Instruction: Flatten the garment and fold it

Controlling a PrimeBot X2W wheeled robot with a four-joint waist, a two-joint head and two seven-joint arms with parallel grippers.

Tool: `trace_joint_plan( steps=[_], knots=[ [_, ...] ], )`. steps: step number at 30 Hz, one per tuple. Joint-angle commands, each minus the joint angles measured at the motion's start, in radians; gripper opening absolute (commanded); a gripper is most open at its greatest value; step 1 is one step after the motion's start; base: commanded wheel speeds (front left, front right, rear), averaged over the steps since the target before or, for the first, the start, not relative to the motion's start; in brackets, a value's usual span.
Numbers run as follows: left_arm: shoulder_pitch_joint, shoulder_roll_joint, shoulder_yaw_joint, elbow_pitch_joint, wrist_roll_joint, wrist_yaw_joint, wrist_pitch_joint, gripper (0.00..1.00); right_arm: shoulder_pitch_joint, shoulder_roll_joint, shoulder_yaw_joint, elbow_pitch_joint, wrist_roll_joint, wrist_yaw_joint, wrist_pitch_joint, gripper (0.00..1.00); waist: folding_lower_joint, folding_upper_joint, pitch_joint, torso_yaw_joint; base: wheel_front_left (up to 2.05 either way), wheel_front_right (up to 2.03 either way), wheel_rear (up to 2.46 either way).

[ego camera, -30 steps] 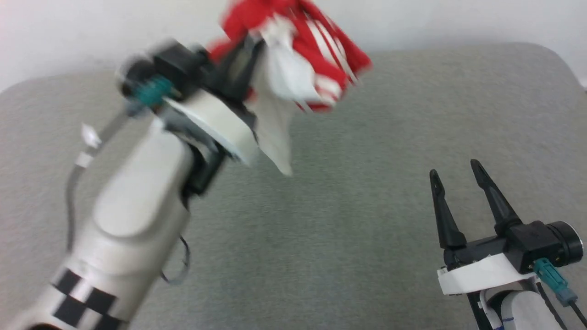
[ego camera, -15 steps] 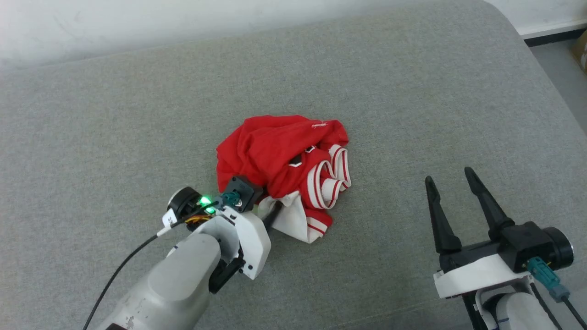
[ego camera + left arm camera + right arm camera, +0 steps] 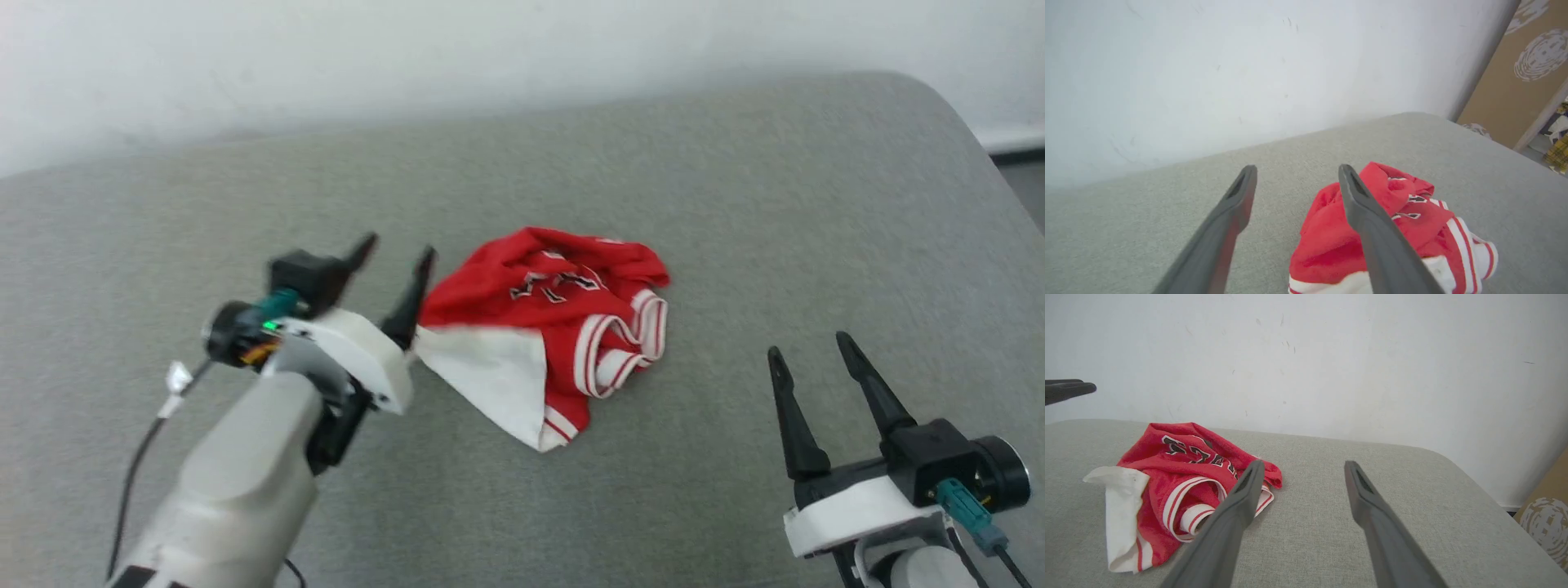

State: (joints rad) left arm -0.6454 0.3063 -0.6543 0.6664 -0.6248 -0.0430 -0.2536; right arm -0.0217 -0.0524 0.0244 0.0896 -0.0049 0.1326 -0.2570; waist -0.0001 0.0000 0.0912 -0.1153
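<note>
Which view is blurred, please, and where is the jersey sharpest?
Head view: the left pincer is smeared by motion, the jersey slightly soft, the right pincer crisp. Right wrist view: sharpest, with the lettering clear. Left wrist view: jersey a little soft. Lighting is even in all three, with no glare.

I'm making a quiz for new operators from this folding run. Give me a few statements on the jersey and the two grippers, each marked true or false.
1. The garment lies spread out flat. False: it sits crumpled in a heap on the grey cushion.
2. The left gripper is open, with nothing between its fingers. True.
3. The right gripper is shut on the garment's striped trim. False: it is open and stands apart from the garment, off to its right.
4. Black lettering shows on the upper side of the red fabric. True.
</note>
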Motion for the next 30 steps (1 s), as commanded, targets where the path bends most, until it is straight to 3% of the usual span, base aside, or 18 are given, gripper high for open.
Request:
trace_joint_plan(
  steps=[1, 8, 16, 20, 23, 30],
  knots=[
    [0.024, 0.018, 0.027, -0.029, -0.009, 0.019, -0.006, 1.0, 0.012, 0.002, -0.007, 0.002, -0.007, -0.002, -0.005, 1.0, 0.0001, 0.0, -0.078, 0.077, 0.0, 0.0, 0.0],
    [0.228, 0.051, 0.183, -0.287, -0.021, 0.114, -0.008, 1.0, 0.049, 0.002, -0.017, -0.016, -0.002, -0.002, -0.005, 1.0, 0.0001, 0.0, -0.111, 0.11, 0.0, 0.0, 0.0],
    [0.513, 0.004, 0.256, -0.495, 0.03, 0.183, -0.008, 1.0, 0.094, 0.002, 0.003, -0.016, 0.013, -0.002, -0.005, 1.0, 0.0001, 0.0, -0.124, 0.125, 0.0, 0.0, 0.0],
    [0.605, -0.023, 0.248, -0.517, 0.059, 0.189, -0.008, 1.0, 0.108, 0.002, 0.006, -0.017, 0.013, -0.002, -0.005, 1.0, 0.0001, 0.0, -0.125, 0.127, 0.0, 0.0, 0.0],
    [0.62, -0.013, 0.203, -0.517, 0.113, 0.195, 0.004, 1.0, 0.102, 0.002, 0.013, -0.022, 0.013, -0.002, -0.005, 1.0, 0.0001, 0.0, -0.11, 0.121, 0.0, 0.0, 0.0],
    [0.566, -0.011, 0.109, -0.553, 0.14, 0.178, 0.179, 1.0, 0.086, 0.002, 0.032, -0.023, 0.013, -0.002, -0.005, 1.0, 0.0001, 0.0, -0.066, 0.084, 0.0, 0.0, 0.0]
  ],
)
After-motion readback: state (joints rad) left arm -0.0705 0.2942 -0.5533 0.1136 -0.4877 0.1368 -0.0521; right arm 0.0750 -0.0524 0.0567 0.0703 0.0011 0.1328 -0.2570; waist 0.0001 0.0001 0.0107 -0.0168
